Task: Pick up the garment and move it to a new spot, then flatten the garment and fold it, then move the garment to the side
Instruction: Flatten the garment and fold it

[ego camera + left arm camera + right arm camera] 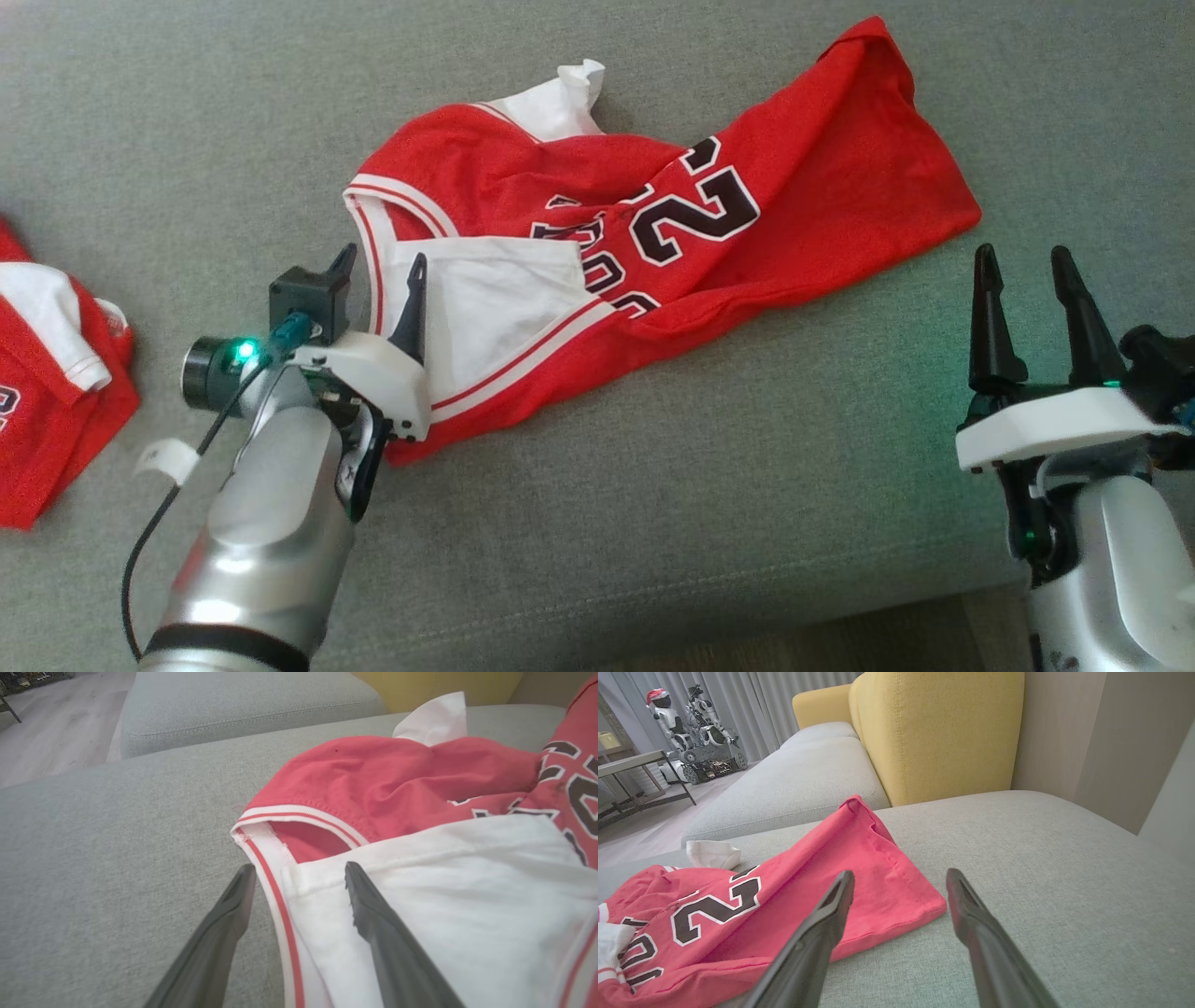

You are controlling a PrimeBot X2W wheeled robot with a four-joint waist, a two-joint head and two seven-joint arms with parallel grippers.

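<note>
Head view: left gripper (pixel 384 252) gapes astride the garment's (pixel 747 159) edge; right gripper (pixel 1022 249) gapes nearby.

Grey sofa seat (pixel 1017 858), yellow backrest (pixel 938 732), pale wood floor (pixel 56 728), grey curtains (pixel 752 700), perhaps a low table (pixel 630 763).

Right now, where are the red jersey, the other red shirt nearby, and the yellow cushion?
red jersey (pixel 840 159): head view, on the plain red cloth near its hem.
other red shirt (pixel 56 439): head view, on its red lower part.
yellow cushion (pixel 934 732): right wrist view, on the middle of its front face.
</note>
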